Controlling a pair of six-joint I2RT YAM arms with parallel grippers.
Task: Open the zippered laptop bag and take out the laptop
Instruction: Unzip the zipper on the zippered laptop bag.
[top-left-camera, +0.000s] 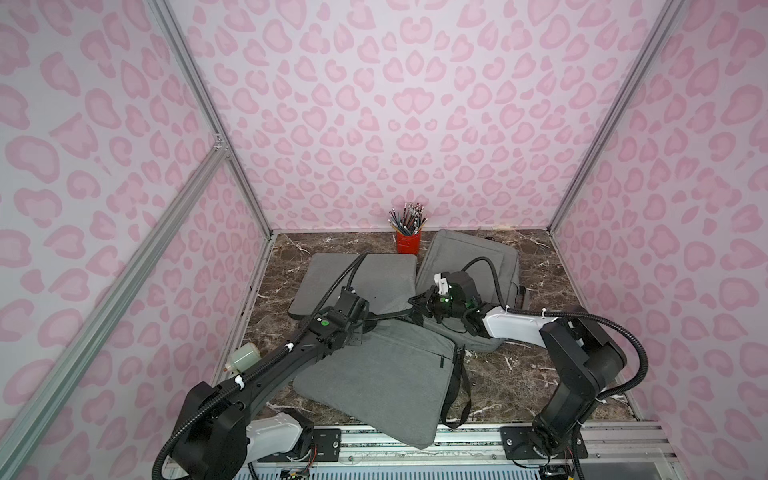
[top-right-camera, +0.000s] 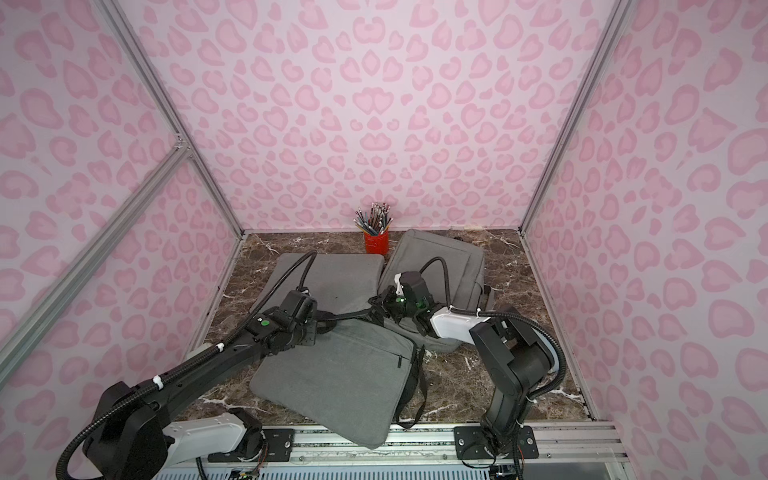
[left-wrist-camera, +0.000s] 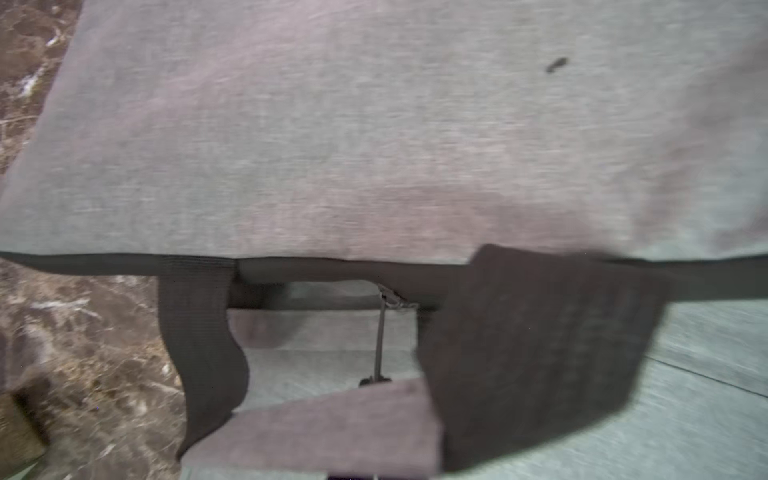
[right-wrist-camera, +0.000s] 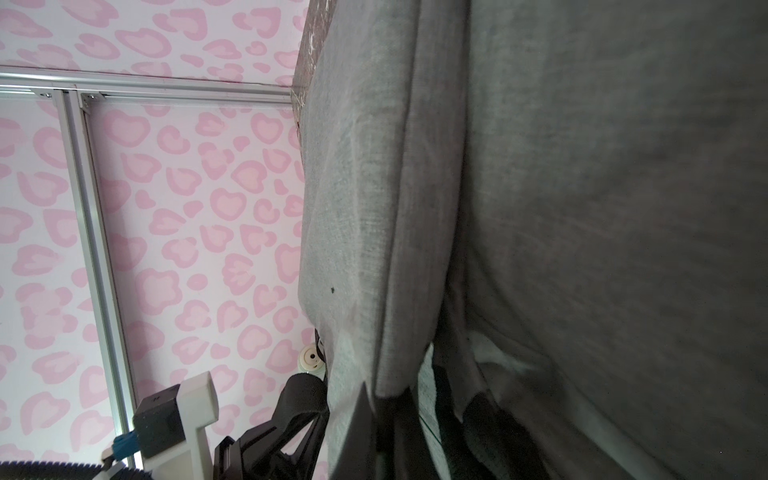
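Observation:
Another grey bag (top-left-camera: 386, 382) lies flat at the front of the marble table, seen in both top views, with one corner over the front rail. My left gripper (top-left-camera: 365, 322) sits at the laptop bag's near edge, shut on a grey flap of the bag (left-wrist-camera: 324, 428) that hides the fingers. A zipper pull (left-wrist-camera: 379, 332) hangs just past that flap. My right gripper (top-left-camera: 417, 309) faces the left one and is shut on the grey cloth at the bag's near right corner. The laptop is hidden.
The grey laptop bag lies at the back left and a grey backpack-like bag (top-left-camera: 469, 257) at the back right, under the right wrist. A red cup of pencils (top-left-camera: 408, 241) stands between them. A white bottle (top-left-camera: 245, 357) sits at the left edge.

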